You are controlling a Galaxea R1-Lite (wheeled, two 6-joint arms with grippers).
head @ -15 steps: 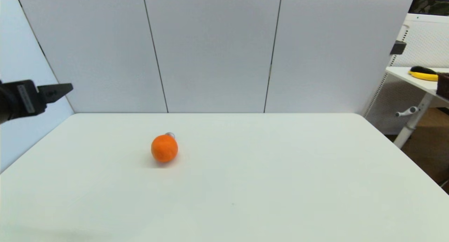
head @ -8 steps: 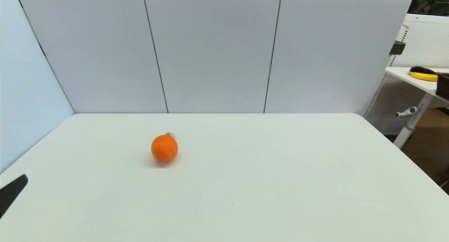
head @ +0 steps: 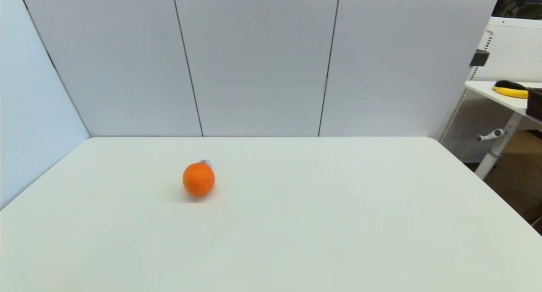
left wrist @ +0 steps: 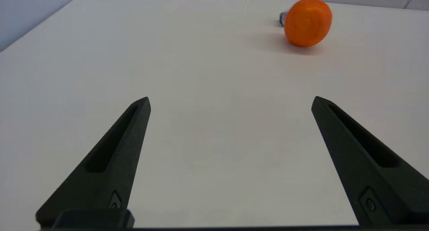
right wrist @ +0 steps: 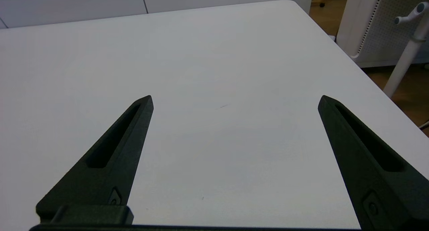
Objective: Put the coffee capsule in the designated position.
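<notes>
The coffee capsule [head: 205,162] is a tiny grey piece with a silvery end, lying on the white table [head: 338,207] right behind the orange ball [head: 198,179] and mostly hidden by it. In the left wrist view only its edge, the capsule [left wrist: 282,18], peeks out beside the ball [left wrist: 307,22]. My left gripper [left wrist: 230,102] is open and empty, low over the table, well short of the ball. My right gripper [right wrist: 235,100] is open and empty over bare table. Neither arm shows in the head view.
White panel walls [head: 254,59] close off the table's back and left side. Past the table's right edge stands a second desk [head: 504,93] with a yellow and black object [head: 510,89], on a white leg [right wrist: 407,50].
My left arm has dropped from high at the left edge of the head view down past the lower left corner and out of sight. The ball and capsule have not moved.
</notes>
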